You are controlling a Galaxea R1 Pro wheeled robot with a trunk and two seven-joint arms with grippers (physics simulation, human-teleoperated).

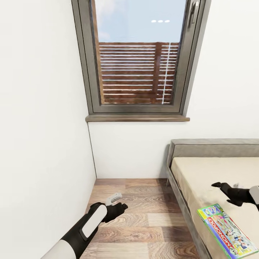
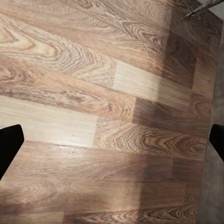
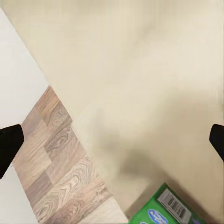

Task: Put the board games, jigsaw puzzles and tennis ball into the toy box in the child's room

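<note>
Wood planks cover the floor [image 1: 144, 216] of a narrow strip between a white wall [image 1: 39, 126] and a bed [image 1: 201, 180] with a beige top and a grey frame. Above the floor's far end a grey-framed window [image 1: 138, 61] looks onto a slatted brown fence and sky.

The MONOPOLY box [image 1: 226, 230] lies flat on the bed near its outer edge, at the lower right of the head view, its green border and red band facing up. At its far end, a colourful strip of the same box shows.

The right gripper [image 1: 225, 190] hangs over the bed just beyond the box's far end, apart from it and above the mattress. In the right wrist view its fingers [image 3: 10, 144] stand wide apart at the two edges of the picture, with bare mattress between them; a green corner of the box [image 3: 170, 207] with a barcode label sits near them, outside the gap between the fingers and touching neither.

The left gripper [image 1: 120, 208] hangs over the floor beside the bed, well apart from the box. In the left wrist view its fingers [image 2: 9, 147] are also spread wide, holding nothing, with planks beneath.
</note>
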